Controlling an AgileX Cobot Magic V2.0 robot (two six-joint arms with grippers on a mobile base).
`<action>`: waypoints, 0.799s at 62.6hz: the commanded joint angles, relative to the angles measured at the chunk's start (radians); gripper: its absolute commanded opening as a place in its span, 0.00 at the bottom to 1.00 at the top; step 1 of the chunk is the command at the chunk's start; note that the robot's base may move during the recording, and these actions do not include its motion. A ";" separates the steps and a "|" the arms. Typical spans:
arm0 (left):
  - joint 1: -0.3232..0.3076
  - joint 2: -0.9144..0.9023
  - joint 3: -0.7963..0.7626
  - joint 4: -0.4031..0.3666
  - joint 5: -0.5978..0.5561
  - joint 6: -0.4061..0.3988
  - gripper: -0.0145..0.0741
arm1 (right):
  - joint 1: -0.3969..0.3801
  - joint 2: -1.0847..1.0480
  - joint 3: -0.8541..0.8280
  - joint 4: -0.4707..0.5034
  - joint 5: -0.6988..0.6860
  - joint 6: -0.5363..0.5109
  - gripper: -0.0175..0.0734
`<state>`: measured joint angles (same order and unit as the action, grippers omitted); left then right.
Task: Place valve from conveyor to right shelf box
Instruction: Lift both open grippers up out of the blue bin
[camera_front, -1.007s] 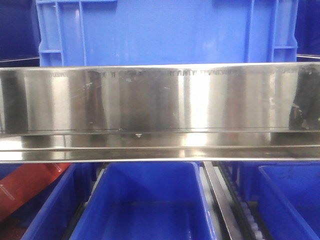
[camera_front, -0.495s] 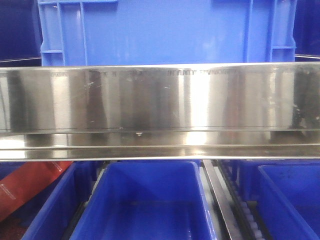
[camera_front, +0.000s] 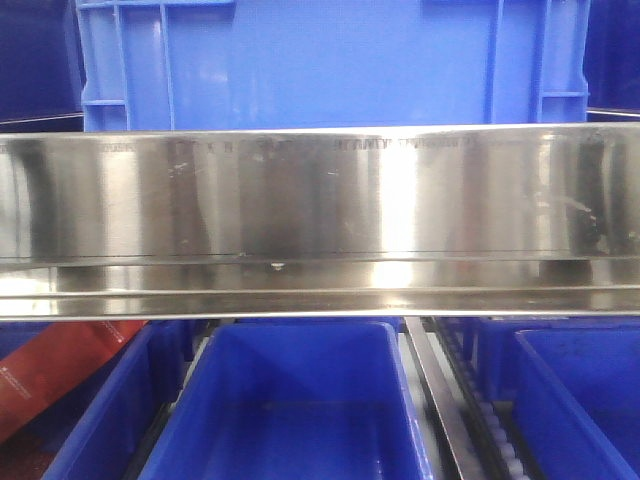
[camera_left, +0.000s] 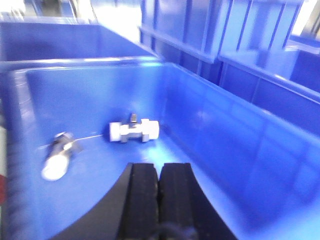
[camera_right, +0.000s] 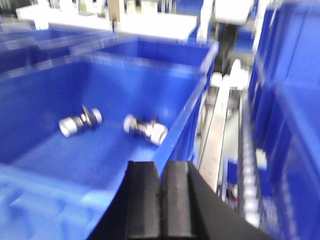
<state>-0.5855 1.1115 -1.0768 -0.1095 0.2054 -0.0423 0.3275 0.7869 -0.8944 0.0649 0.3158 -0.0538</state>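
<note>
In the left wrist view, a white-ended valve (camera_left: 134, 131) and a metal valve (camera_left: 57, 157) lie on the floor of a blue box (camera_left: 225, 130). My left gripper (camera_left: 159, 167) hovers just in front of them, shut and holding nothing. Seen from the right wrist, two valves (camera_right: 145, 129) (camera_right: 80, 121) rest inside a blue box (camera_right: 185, 115). My right gripper (camera_right: 160, 165) hangs over that box's near right rim, shut and holding nothing. The conveyor runs right of the box. Neither gripper shows in the front view.
A shiny steel shelf rail (camera_front: 320, 225) spans the front view, with a blue crate (camera_front: 330, 60) above it. Below stand open blue boxes (camera_front: 290, 400) (camera_front: 580, 400) and something red (camera_front: 50, 370). Roller tracks (camera_right: 247, 165) run right of the box in the right wrist view.
In the front view, the shelf rail's lower edge has risen very slightly and the upper crate looks slightly smaller. Nothing else differs.
</note>
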 joint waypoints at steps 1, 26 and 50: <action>-0.005 -0.106 0.121 0.001 -0.090 -0.003 0.04 | -0.006 -0.093 0.046 -0.010 -0.032 0.000 0.01; 0.095 -0.517 0.473 0.001 -0.119 -0.003 0.04 | -0.006 -0.400 0.253 -0.010 -0.028 0.000 0.01; 0.116 -0.649 0.495 0.001 -0.127 -0.003 0.04 | -0.006 -0.453 0.261 -0.010 -0.015 0.000 0.01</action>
<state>-0.4718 0.4715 -0.5848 -0.1078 0.0998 -0.0423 0.3259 0.3380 -0.6361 0.0649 0.3182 -0.0538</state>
